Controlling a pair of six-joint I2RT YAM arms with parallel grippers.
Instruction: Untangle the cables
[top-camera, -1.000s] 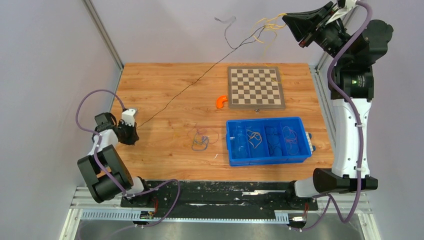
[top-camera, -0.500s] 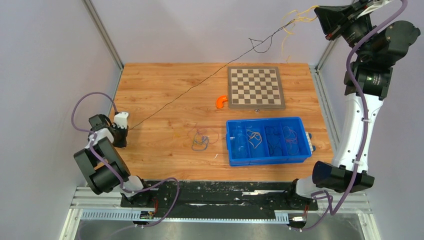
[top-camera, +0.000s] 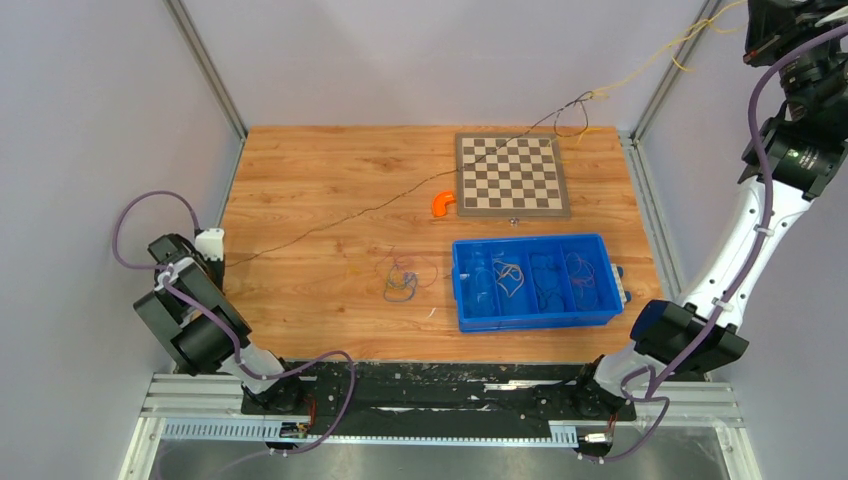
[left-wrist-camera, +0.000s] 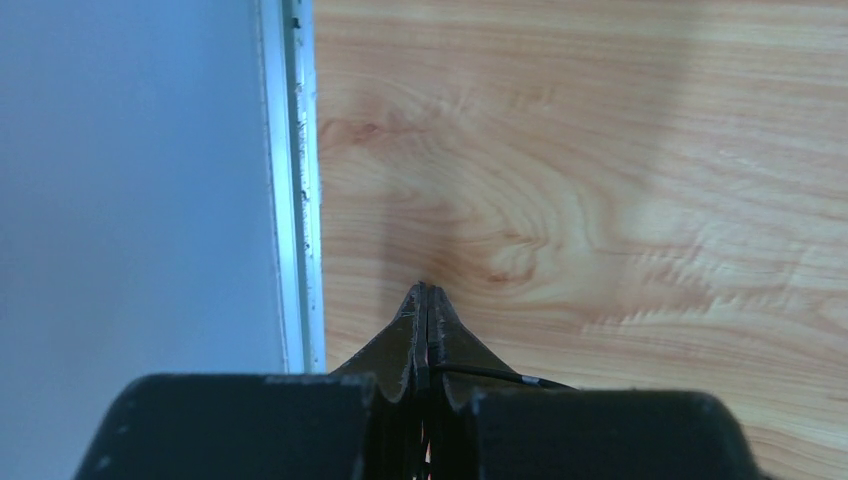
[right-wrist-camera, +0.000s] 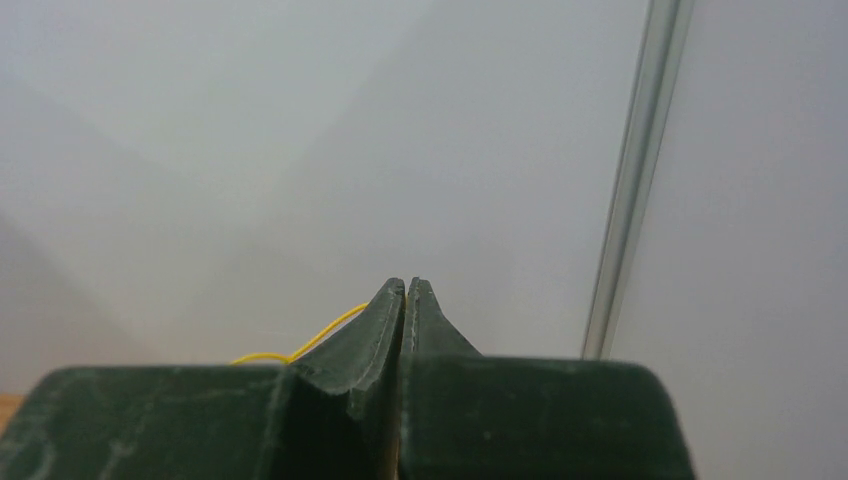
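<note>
A long black cable (top-camera: 380, 205) runs taut across the table from its left edge to the far right corner. There it joins a yellow cable (top-camera: 650, 62) at a small knot (top-camera: 585, 100). My left gripper (left-wrist-camera: 427, 292) is shut on the black cable (left-wrist-camera: 490, 374), low over the wood beside the left rail. High at the right, my right gripper (right-wrist-camera: 408, 286) is shut on the yellow cable (right-wrist-camera: 325, 332). A small tangle of purple-blue and reddish cables (top-camera: 401, 280) lies in the middle of the table.
A blue bin (top-camera: 533, 318) with several compartments holding loose cables stands right of centre. Behind it lie a chessboard (top-camera: 512, 175) and a small orange piece (top-camera: 441, 203). A metal rail (left-wrist-camera: 300, 190) and a grey wall border the table's left edge.
My right arm swung right with the yellow cable. My left arm drew back to the left edge. The black cable stretched out and the knot slid right.
</note>
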